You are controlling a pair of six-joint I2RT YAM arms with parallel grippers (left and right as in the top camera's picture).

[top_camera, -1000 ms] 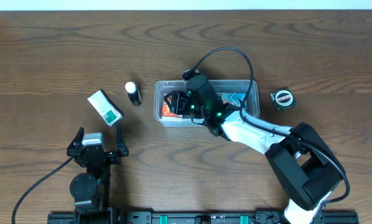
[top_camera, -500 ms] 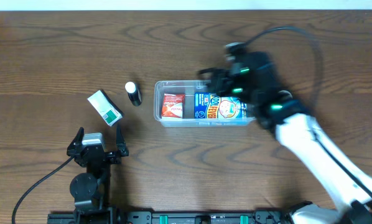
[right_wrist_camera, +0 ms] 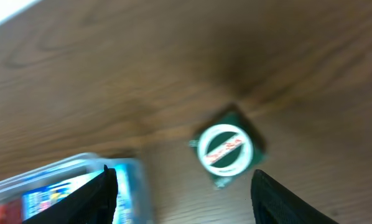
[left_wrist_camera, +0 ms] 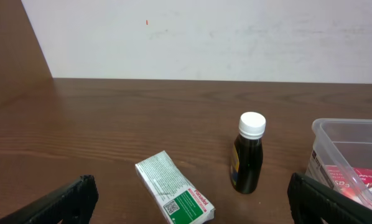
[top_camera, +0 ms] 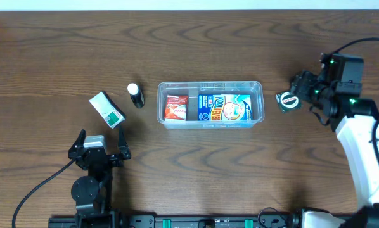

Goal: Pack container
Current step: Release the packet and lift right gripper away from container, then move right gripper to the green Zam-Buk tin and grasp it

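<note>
the right pincer (top_camera: pixel 301 90) is spread apart and holds nothing. in its own wrist view the two dark fingers (right_wrist_camera: pixel 96 199) stand wide, with the brown table (right_wrist_camera: pixel 142 74) and the container's near end showing between them. a small green thing with a round white label (top_camera: pixel 288 100) lies on the wood just past the tips of this pincer, not touching them. the container (top_camera: pixel 210 83) sits well off to this pincer's left side, flat on the table, and only one end of it shows at the edge of the right wrist view. inside it a red packet (top_camera: pixel 175 106) lies at the end far from the right pincer. a blue and white carton (top_camera: pixel 224 107) lies beside the packet, nearer to that pincer

the left pincer (top_camera: pixel 102 144) is spread wide too and is empty. just ahead of it lies a green and white packet (top_camera: pixel 107 109), turned at a slant. a dark bottle with a white cap (top_camera: pixel 135 95) stands upright a bit further out and to the right of this pincer. the container is past the bottle, further to the right, with a gap between the two
</note>
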